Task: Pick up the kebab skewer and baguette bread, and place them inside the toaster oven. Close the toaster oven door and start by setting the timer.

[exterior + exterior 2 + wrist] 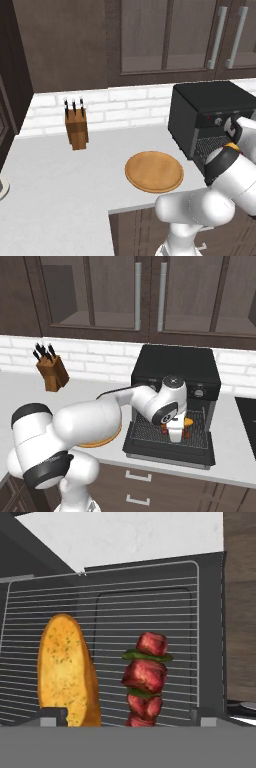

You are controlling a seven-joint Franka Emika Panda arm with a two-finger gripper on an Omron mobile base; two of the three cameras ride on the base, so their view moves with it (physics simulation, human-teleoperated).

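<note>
— Now, going left to right across the counter, what is seen?

— A knife block is seen toward the back left, a round wooden board near the front edge, and the toaster oven at the right, its door let down flat and the wire rack exposed.

— And the food?

— In the hand view both pieces are seen lying on the rack: the baguette bread to the left, the kebab skewer just beside it to the right, apart from it. Neither is gripped. The gripper is held over the rack inside the oven mouth, and its jaws are judged to be spread wide with nothing between them.

— So which step is in hand?

— The loading is judged to be done, the skewer just set down. Next, the arm must be drawn clear of the opening, the door lifted by its front edge and swung shut, and then the timer knob turned.

— What is hard to make out?

— The fingertips are barely shown at the bottom of the hand view, and the skewer's lower end is cut off there. From the left base view the rack's contents are hidden by the arm. Which of the knobs sets the timer cannot be told.
</note>
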